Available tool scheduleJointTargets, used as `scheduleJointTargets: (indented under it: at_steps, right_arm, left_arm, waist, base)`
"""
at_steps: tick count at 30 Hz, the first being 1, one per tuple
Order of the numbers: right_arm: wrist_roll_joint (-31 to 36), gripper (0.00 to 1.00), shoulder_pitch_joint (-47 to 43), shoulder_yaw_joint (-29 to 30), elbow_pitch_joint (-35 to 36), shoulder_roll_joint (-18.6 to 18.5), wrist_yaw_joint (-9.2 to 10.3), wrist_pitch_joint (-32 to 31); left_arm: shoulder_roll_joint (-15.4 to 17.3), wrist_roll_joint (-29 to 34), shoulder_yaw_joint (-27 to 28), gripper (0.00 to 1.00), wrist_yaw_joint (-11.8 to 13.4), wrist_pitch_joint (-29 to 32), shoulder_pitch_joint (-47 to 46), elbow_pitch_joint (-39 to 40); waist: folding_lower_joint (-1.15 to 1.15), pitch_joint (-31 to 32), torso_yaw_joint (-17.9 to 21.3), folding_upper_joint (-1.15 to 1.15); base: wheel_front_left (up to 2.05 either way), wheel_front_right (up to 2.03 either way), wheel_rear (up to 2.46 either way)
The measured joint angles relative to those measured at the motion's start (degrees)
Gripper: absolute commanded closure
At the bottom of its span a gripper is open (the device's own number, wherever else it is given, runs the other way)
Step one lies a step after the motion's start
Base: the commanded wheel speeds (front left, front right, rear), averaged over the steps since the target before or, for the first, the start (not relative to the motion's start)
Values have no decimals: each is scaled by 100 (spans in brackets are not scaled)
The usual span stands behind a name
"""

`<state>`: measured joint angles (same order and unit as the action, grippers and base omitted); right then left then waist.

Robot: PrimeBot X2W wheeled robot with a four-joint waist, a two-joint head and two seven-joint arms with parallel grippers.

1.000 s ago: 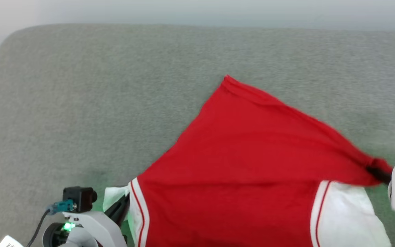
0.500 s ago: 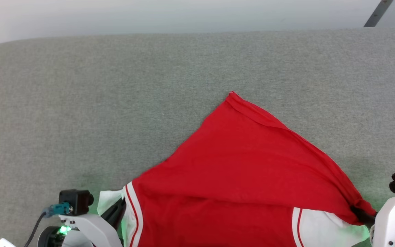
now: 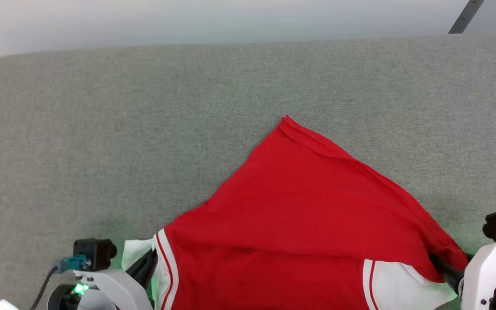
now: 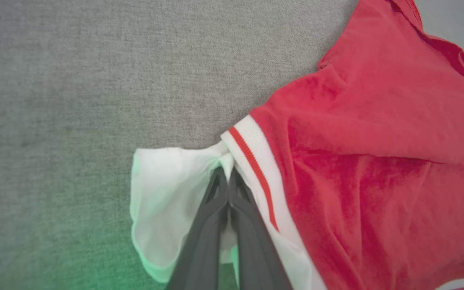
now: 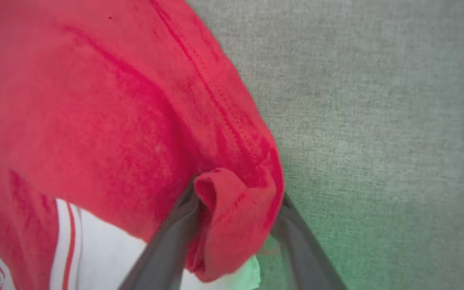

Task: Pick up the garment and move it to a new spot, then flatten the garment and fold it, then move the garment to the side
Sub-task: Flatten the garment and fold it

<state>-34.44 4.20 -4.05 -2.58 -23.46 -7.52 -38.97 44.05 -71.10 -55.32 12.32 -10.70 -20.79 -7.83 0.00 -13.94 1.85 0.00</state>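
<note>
Where garment (image 3: 299, 206) lies, left claw (image 4: 227, 174) (clamped)

No readable lettering — garment (image 3: 299, 206) shows none.

Red shirt (image 3: 299, 215) spread on the grey cushion (image 3: 101, 129)
Your left gripper (image 3: 144, 267) sits at its white sleeve, right gripper (image 3: 439, 265) at the red corner.

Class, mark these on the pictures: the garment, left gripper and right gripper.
garment (image 3: 308, 206): head view, red body panel.
left gripper (image 4: 228, 177): left wrist view, shut fingertips at the white sleeve.
right gripper (image 5: 236, 201): right wrist view, between its spread fingers, on the red hem.
</note>
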Motion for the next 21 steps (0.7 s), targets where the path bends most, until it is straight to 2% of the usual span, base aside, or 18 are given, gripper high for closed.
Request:
scheduleJointTargets:
  at_steps: [6, 15, 21]
  right_arm:
    - [89, 0, -99, 33, 341, -119, 1, 93]
    - [285, 0, -225, 323, 1528, -214, 1, -148]
    - [435, 0, 472, 33, 1949, -379, 1, -74]
  left_arm:
    - [-33, -3, -4, 100, -22, -36, 9, -42]
    - [-110, 15, -49, 100, -55, -38, 12, -63]
    - [-258, 88, -130, 100, -164, 15, -110, -145]
  waist:
    - [0, 52, 2, 0]
    - [0, 106, -86, 0]
    - [0, 87, -277, 0]
  base:
    - [0, 0, 0]
    - [0, 0, 0]
    - [0, 0, 0]
